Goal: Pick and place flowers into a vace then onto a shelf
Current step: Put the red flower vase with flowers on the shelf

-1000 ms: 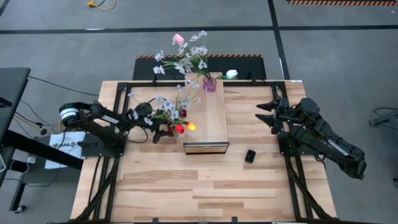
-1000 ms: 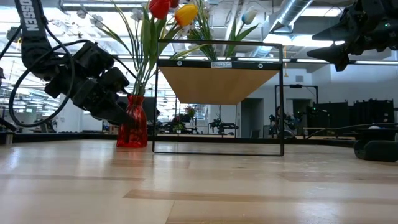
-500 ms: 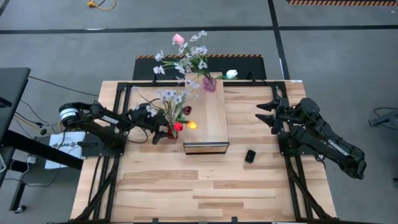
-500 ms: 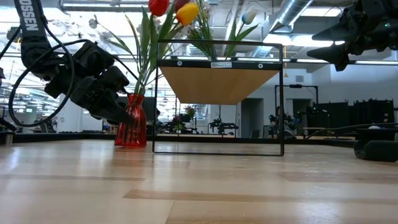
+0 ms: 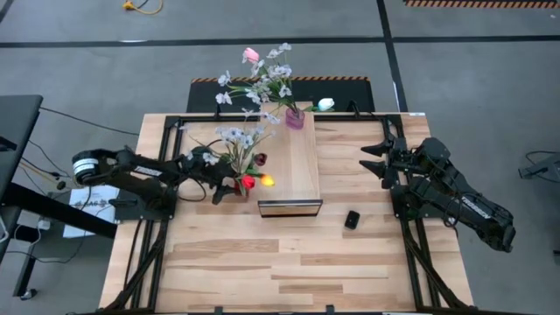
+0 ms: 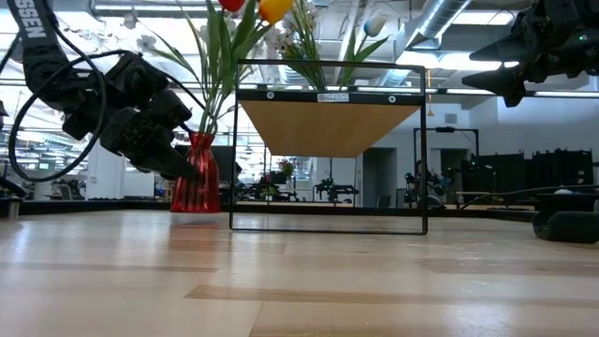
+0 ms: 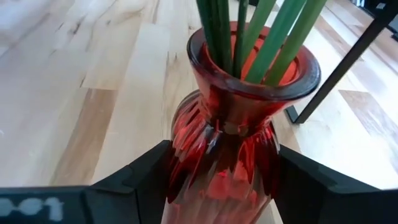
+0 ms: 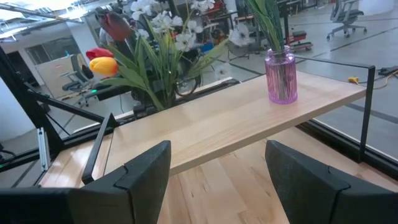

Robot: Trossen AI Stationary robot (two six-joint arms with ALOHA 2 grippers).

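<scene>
We see the ribbed red glass vase, filled with red and yellow tulips and pale blossoms on green stems, now lifted just clear of the light-wood desk beside the raised plank shelf, where a second ago it stood lower. The left gripper pinches its body between both jaws. The right gripper waits, jaws spread, at the desk's right edge, while a purple vase already stands on the shelf.
</scene>
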